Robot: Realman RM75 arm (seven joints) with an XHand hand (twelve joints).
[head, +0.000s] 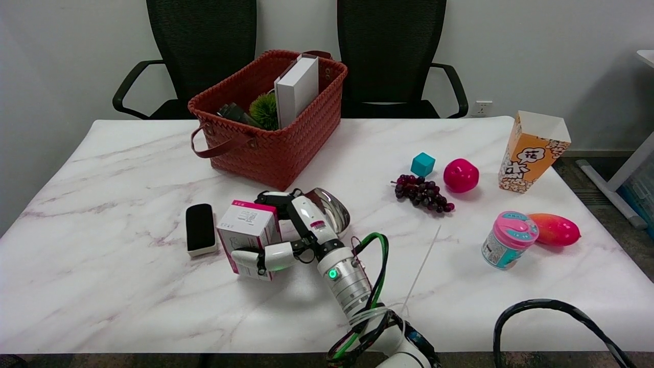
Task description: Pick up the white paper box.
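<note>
White paper box with pink edges, gripped by the right hand: fingers wrapped over the far top edge, thumb pressed on the near lower face. Tilted, near-left of table centre; cannot tell whether the bottom is clear of the marble table. Just beside the box at 9 o'clock, a black eraser with a white base, lying flat. Behind the hand at 2 o'clock, a shiny metal scoop, partly hidden by the fingers. At 12 o'clock, farther back, a woven red basket with a brown strap handle, holding an upright white book-like box, a green spiky ball and a dark item too hidden to name. Out at 2 to 3 o'clock, well apart from the box: dark purple grapes, a teal cube just behind them, a red apple beside the cube. Farther right, an orange popcorn carton, upright. Near the right edge at 3 o'clock, a pink-lidded jar standing upright beside a red-orange mango. Between hand and jar, a thin white tie end sticking out from the arm's cables. Beyond the far edge, two black office chairs.
</note>
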